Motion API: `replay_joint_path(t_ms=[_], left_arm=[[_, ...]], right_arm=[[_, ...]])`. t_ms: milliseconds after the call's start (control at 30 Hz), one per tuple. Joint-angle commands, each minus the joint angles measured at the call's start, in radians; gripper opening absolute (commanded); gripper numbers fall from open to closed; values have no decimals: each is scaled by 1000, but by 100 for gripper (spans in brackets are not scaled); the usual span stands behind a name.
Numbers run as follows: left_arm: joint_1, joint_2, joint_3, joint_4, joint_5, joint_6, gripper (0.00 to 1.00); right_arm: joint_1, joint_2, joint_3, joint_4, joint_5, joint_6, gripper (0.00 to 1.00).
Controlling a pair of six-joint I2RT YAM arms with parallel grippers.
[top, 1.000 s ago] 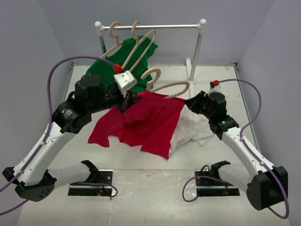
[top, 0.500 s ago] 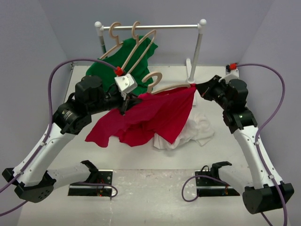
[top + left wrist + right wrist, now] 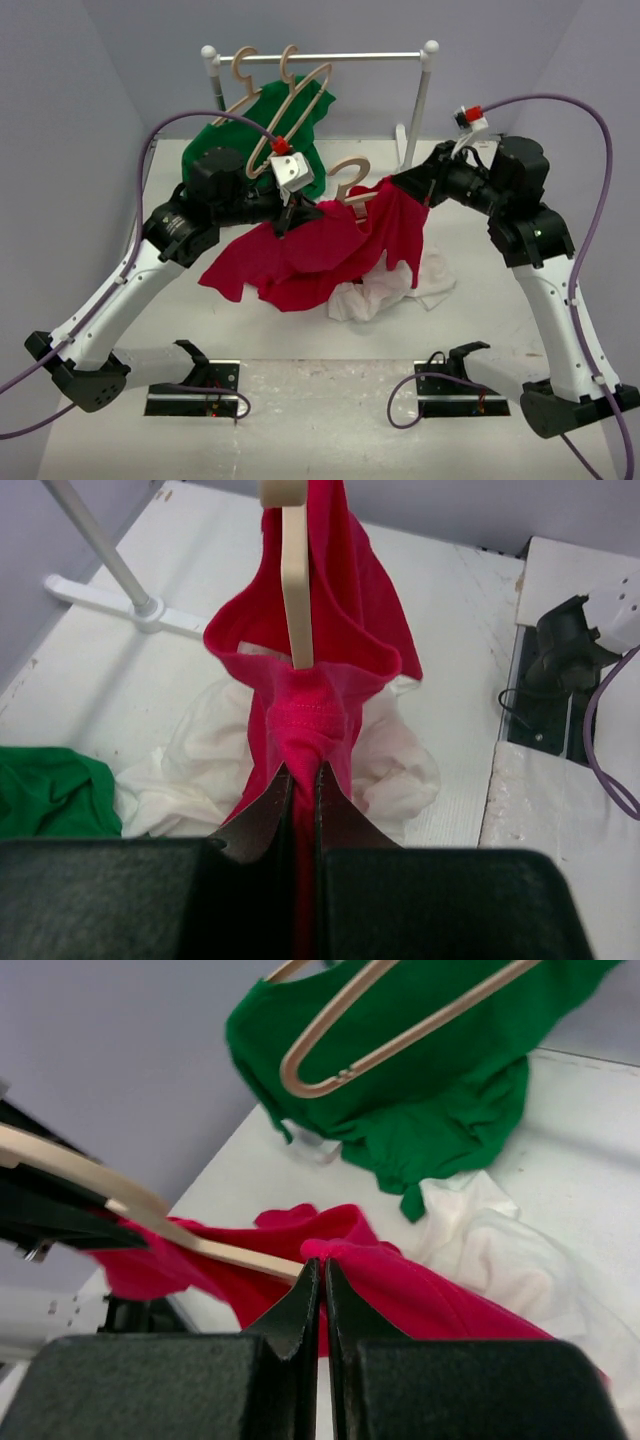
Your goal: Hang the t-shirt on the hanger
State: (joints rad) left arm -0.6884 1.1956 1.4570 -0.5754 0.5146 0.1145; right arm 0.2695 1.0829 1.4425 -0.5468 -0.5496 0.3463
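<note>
Red shirt (image 3: 320, 245) strung along hanger (image 3: 295, 590)
Its ends pinched tight by left gripper (image 3: 302, 775) and right gripper (image 3: 322, 1272) — taut, so the hanger seats.

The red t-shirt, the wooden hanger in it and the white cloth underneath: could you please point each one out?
red t-shirt (image 3: 310, 255), top external view, on the bunched middle of the fabric.
wooden hanger (image 3: 294, 580), left wrist view, on its straight pale arm.
white cloth (image 3: 425, 285), top external view, on its bare right part.

Either side of the rail (image 3: 320, 57), my left arm (image 3: 110, 300) and right arm (image 3: 560, 310) show white links, black joints, looping purple cables (image 3: 541, 98), red-capped white wrist blocks (image 3: 295, 175), dark fingers (image 3: 255, 820).
</note>
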Motion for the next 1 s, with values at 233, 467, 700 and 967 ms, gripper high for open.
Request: replay_joint_path(t_ms=[233, 467, 700, 967], left_arm=[[12, -71, -105, 322, 142, -15, 0], [49, -84, -168, 376, 200, -34, 0], [63, -16, -168, 426, 520, -66, 0], [64, 56, -136, 440, 664, -103, 0]], right_arm=[[95, 24, 107, -187, 203, -149, 8], [89, -75, 123, -198, 268, -183, 56], [87, -110, 72, -161, -60, -371, 64], [91, -14, 100, -53, -418, -387, 71]])
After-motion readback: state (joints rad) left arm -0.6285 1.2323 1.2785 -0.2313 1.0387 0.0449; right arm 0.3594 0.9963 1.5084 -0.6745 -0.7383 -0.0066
